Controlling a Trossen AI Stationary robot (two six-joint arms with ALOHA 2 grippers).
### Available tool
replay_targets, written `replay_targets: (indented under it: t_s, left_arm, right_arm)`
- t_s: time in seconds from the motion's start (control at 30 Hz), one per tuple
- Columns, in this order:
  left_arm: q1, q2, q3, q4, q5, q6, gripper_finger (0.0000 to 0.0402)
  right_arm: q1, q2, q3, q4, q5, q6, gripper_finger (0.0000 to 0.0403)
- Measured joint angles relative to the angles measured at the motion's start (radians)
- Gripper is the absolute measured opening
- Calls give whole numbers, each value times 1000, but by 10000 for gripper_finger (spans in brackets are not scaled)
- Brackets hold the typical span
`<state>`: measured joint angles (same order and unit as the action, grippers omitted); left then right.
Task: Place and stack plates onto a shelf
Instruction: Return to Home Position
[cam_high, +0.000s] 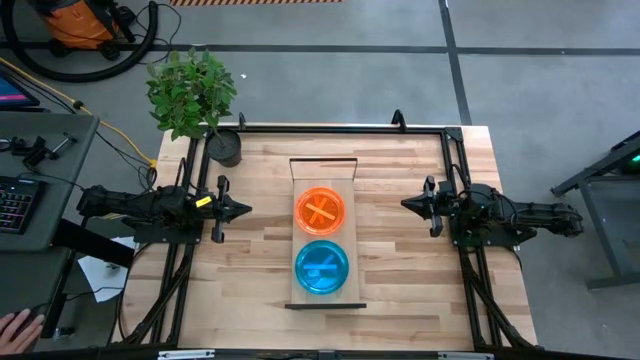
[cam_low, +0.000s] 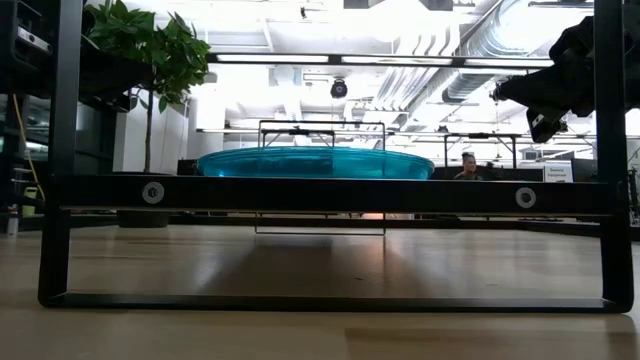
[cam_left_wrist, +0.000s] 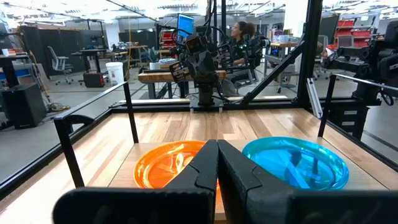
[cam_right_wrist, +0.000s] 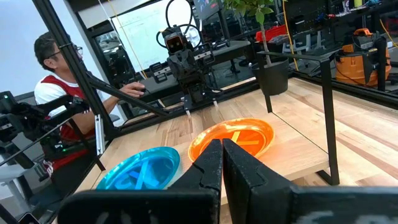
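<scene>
1. My left gripper (cam_high: 238, 209) hangs over the left side of the table (cam_high: 400, 270), well apart from the shelf (cam_high: 322, 172). In its wrist view my two fingers (cam_left_wrist: 199, 168) are pressed together and hold nothing.
2. My right gripper (cam_high: 408, 204) sits opposite, over the table's right side. It points toward the shelf, its fingers closed on each other with nothing between them.
3. The shelf lies in the middle of the table, between my two arms.
4. The orange plates (cam_high: 320, 210) rest on the shelf's middle. The blue plates (cam_high: 322, 267) sit just beside them, toward the end away from the potted plant (cam_high: 190, 90).
5. Each colour shows as one round pile; I cannot count the layers.
6. The only writing I can find is a small white sign (cam_low: 557, 171) in the room behind, too small to read.
7. A person (cam_right_wrist: 56, 93) sits beyond the table.
</scene>
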<state>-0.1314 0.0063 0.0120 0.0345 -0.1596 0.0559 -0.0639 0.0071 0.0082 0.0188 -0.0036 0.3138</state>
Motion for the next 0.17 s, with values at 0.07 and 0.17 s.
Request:
replay_targets:
  t_s: [0.07,0.17]
  left_arm:
    - [0,0,0,0,0,0,1]
    - [0,0,0,0,0,0,1]
  right_arm:
    - [0,0,0,0,0,0,0]
    - [0,0,0,0,0,0,0]
